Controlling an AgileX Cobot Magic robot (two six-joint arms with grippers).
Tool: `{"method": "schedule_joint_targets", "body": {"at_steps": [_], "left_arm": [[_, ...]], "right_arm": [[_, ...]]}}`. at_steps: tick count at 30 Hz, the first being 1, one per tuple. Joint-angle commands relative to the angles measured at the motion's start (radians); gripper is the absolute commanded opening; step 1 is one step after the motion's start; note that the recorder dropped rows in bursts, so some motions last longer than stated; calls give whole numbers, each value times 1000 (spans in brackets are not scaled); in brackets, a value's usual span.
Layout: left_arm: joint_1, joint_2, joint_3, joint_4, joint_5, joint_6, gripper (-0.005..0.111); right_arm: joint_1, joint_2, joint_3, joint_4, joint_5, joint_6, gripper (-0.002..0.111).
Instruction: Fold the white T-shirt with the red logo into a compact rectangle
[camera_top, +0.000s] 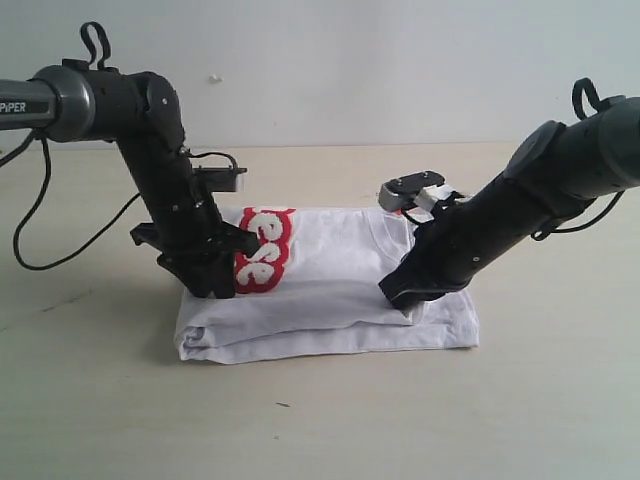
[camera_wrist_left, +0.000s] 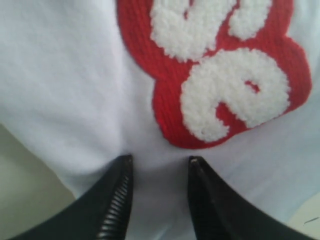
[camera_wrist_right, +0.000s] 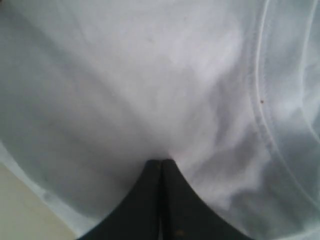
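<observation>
Pressing down on the white T-shirt (camera_top: 330, 300), which is lying half folded mid-tabletop (camera_top: 320, 420), well off the far edge, I am keeping my left claw (camera_wrist_left: 160, 162) spread beside the red logo (camera_wrist_left: 220, 75), probably pinning the fold. My right claw (camera_wrist_right: 161, 164) is shut on nothing, its tips pressing on the cloth.

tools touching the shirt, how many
2. The left tool is down on the white T-shirt's left end, beside the red logo; the right tool presses on the cloth at its right end.
</observation>
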Motion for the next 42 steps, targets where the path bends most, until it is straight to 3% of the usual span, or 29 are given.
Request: {"method": "schedule_joint_targets", "body": {"at_steps": [1, 8, 15, 26, 32, 42], "left_arm": [[14, -5, 37, 68, 17, -15, 39], [14, -82, 37, 71, 17, -15, 39], [14, -225, 47, 69, 17, -37, 39], [14, -471, 252, 77, -319, -66, 39], [14, -574, 358, 86, -421, -66, 39], [14, -752, 563, 95, -606, -68, 39]], "right_arm": [[6, 13, -11, -15, 20, 1, 0], [6, -107, -20, -78, -14, 14, 0], [6, -254, -18, -188, -67, 190, 0], [6, -399, 14, -481, -90, 510, 0], [6, -481, 60, -591, -97, 627, 0], [6, -626, 161, -906, -119, 981, 0]]}}
